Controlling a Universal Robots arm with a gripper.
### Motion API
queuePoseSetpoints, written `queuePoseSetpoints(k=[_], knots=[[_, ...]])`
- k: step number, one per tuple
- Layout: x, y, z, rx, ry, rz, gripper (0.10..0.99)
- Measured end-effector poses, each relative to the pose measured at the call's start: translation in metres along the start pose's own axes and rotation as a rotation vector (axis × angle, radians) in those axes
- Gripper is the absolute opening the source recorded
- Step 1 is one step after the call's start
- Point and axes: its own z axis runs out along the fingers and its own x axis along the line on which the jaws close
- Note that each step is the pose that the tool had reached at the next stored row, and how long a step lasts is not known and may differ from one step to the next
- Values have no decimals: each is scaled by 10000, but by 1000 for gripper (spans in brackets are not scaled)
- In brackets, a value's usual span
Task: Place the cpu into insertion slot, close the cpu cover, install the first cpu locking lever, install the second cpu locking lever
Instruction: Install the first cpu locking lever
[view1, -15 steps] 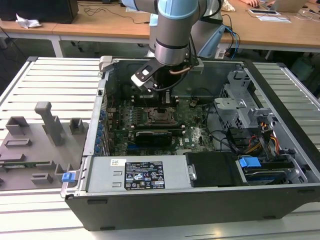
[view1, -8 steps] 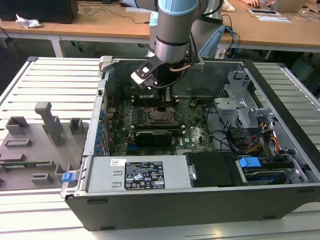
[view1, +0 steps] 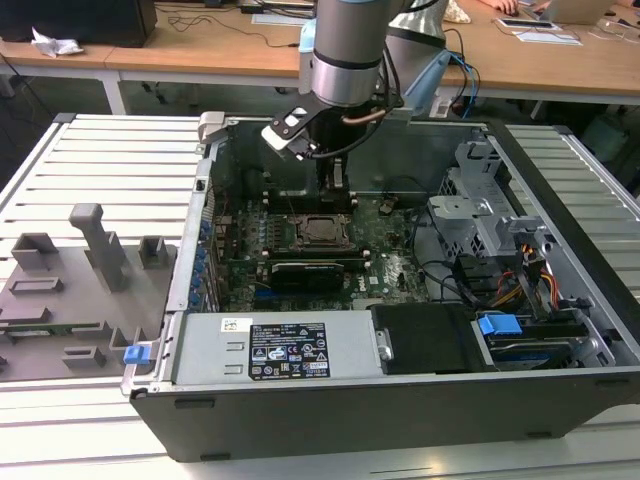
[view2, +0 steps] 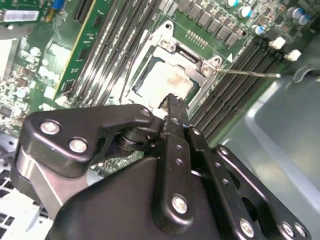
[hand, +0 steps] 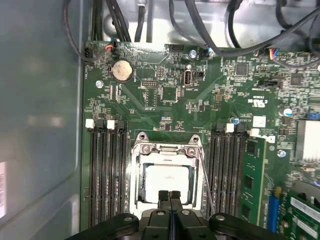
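Pincer (hand: 170, 194) shut, fingertips (view2: 172, 102) pressed flat together in both wrist views, nothing gripped between them. Hanging down from the upper middle of the exterior view into the open computer case (view1: 400, 410), tip low over one edge of the cpu cover (hand: 165, 148); touching or just clear, impossible to tell. Probably closed like this to give one narrow pushing point rather than a grasp.

Across the exterior view from its left:
- Grey fixture tray (view1: 70, 290) at the far left, well apart from the work.
- Green motherboard (view1: 390, 270) in the middle of the case, with the insertion slot (view1: 300, 232) just below the pincer.
- Metal drive cage (view1: 480, 210) with loose cables at the right.

Cpu (hand: 165, 180) already seated in the slot:
- Small, flat and square.
- Pale silver-beige face with a faint smudged patch.
- Framed by the cover's square window.

Cover lying flat over it, thin silver-grey metal, presumably down to pin the chip in place. Thin wire locking lever (hand: 206, 180) just beside the socket, standing off at an angle, seemingly not hooked down yet.
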Motion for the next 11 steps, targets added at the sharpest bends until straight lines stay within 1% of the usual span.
queuePoseSetpoints(k=[1,2,4,5,8,11], knots=[[0,-2,-35,-7,-6,1,106],[1,-4,-108,-27,-28,3,106],[1,-6,-180,-60,-54,3,106],[1,-7,-205,-108,-60,3,106],[2,-14,-204,-271,-65,3,106],[2,-14,-204,-278,-69,-107,106]])
